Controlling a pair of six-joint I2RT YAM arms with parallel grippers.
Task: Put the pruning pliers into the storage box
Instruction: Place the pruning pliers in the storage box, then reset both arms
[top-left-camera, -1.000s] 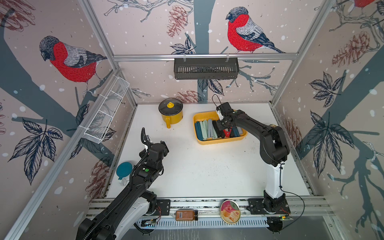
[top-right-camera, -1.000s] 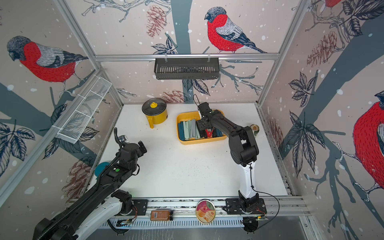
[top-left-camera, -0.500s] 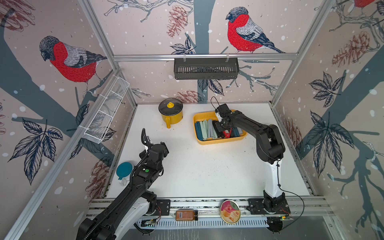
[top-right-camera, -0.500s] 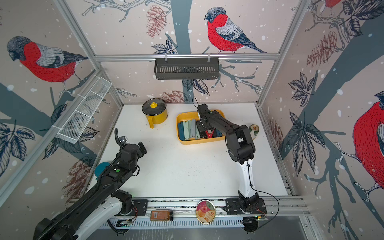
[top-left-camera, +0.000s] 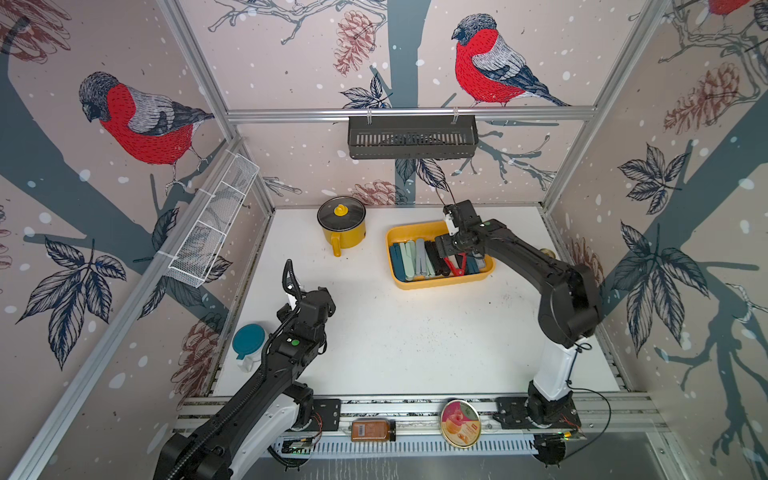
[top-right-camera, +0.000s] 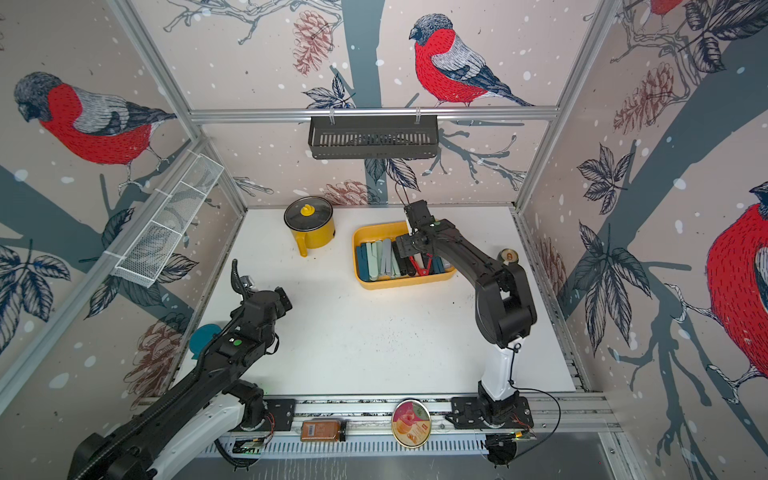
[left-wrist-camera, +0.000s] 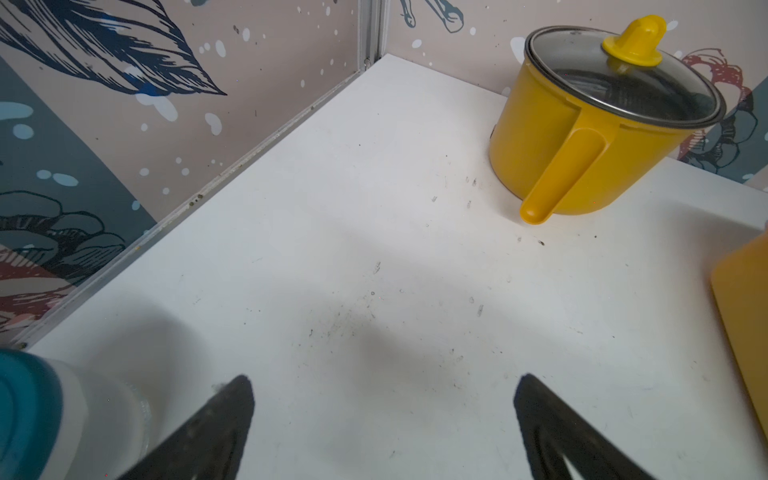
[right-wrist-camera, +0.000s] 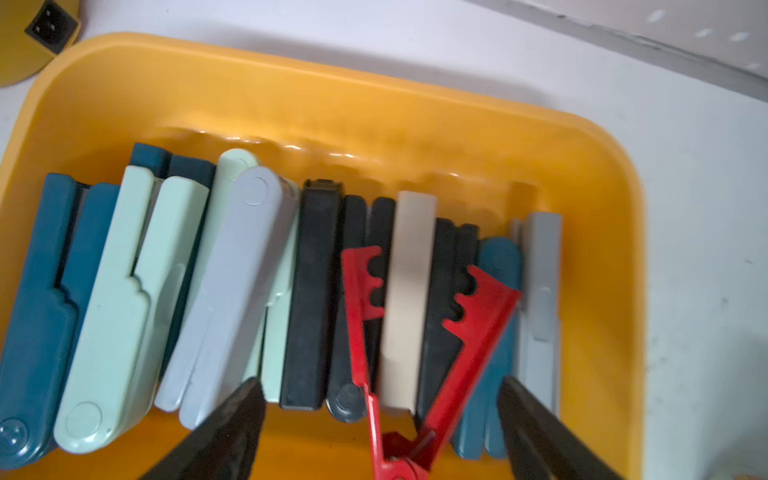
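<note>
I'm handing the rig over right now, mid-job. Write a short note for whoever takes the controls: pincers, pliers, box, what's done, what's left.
Left pincer: open, empty, over bare table near the yellow pot.
Right pincer: open, holding nothing, just above the pliers in the storage box.
Pruning pliers: lying side by side in the box, the red one among them.
Done: in both top views no pliers show outside the box.
Left: probably only lifting the right arm clear of the box.
</note>
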